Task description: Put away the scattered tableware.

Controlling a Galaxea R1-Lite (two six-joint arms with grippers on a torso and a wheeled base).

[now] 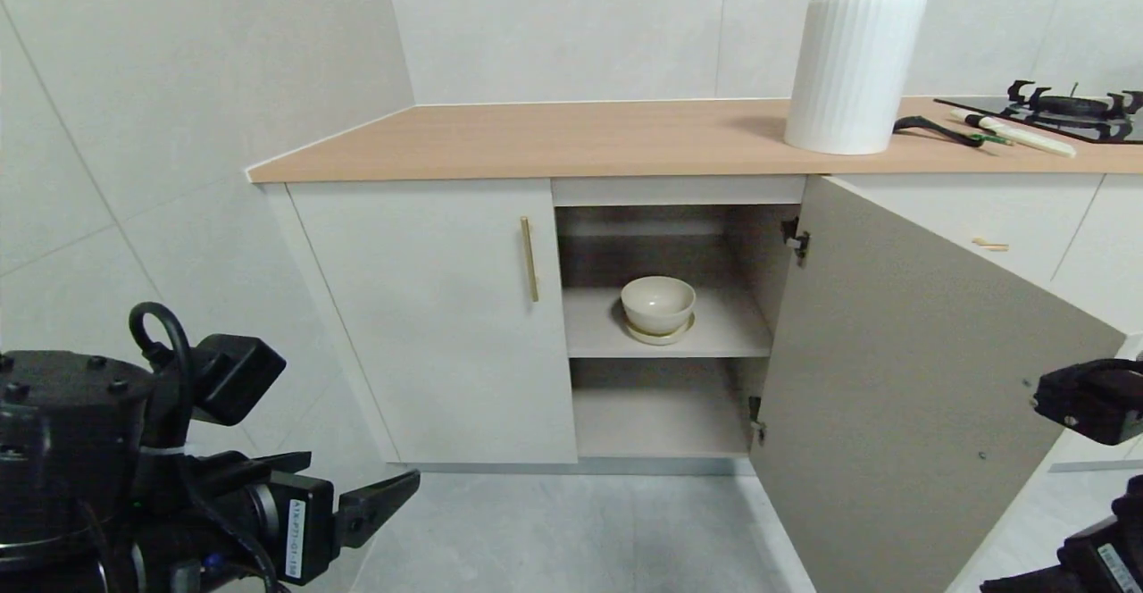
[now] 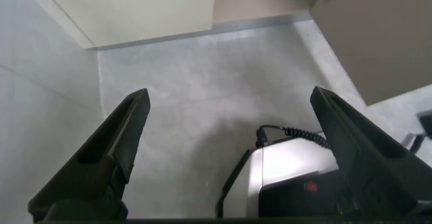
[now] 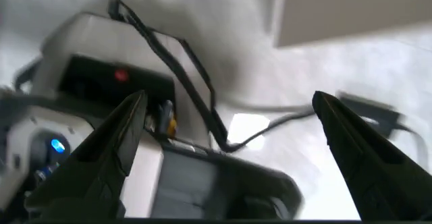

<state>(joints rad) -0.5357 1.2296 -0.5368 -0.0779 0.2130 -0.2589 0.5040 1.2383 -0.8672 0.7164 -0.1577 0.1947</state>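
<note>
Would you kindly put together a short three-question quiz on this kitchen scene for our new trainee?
1. True or false: the bowl stands on the bottom floor of the open cabinet.
2. Which of these stands on the countertop above the open door? A) a kettle B) a white ribbed container C) a stack of pans
3. Fill in: the left gripper and the right gripper both have their fingers ____.

Key: 1 false, it sits on a small plate on the shelf above. 2 B. 3 open.
</note>
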